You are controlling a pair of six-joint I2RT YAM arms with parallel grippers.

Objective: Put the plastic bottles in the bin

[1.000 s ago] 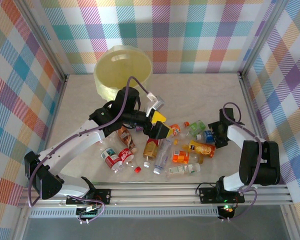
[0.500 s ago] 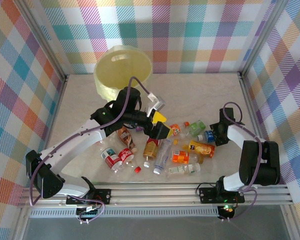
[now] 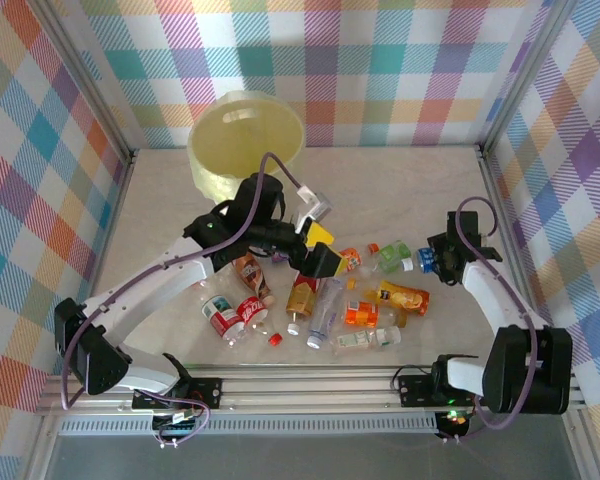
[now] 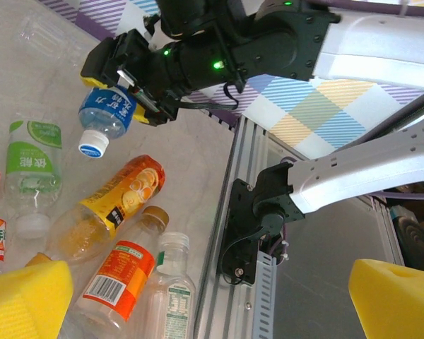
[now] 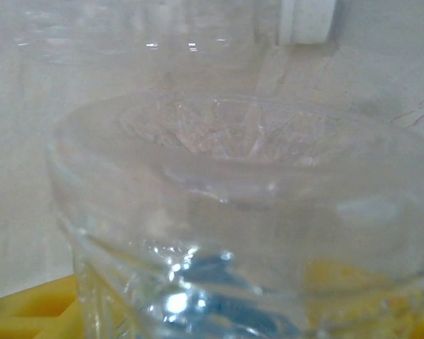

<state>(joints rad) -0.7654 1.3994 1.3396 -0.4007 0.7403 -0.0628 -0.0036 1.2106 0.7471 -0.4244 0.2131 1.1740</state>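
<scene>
Remote desk, mid-shift: I am working across the pale tabletop (image 3: 400, 190), with the bin (image 3: 212, 175) standing at its far edge, left of the middle, its mouth open to the top camera; the left arm is reaching over the middle of the tabletop between that bin and the litter, its left gripper (image 3: 322, 248) spread as wide as it goes, yellow pads (image 4: 25, 296) bare and holding nothing, hovering above the heap of plastic bottles (image 3: 360, 312) that is lying in the near half; the right gripper (image 4: 120, 97) is clamping the base end of the blue-labelled bottle (image 4: 106, 116), which is hanging clear of the surface near the right edge, white cap pointing down and away from the fingers; the right wrist camera is showing that bottle's clear base hard against the lens, yellow pads under it.

To do this step well, I am judging that I should be lifting higher before travelling, since the orange-labelled bottle (image 3: 405, 297) and the green-labelled bottle (image 3: 392, 255) are lying just beside the path; the bin is well apart from this arm and the left arm is sitting in between, so I am planning to pull the left arm aside or pass the bottle to its open pads; the grip is near one end, so I should be moving more slowly to stop it swinging; the loose red cap (image 3: 275, 339) by the near edge is staying put.
</scene>
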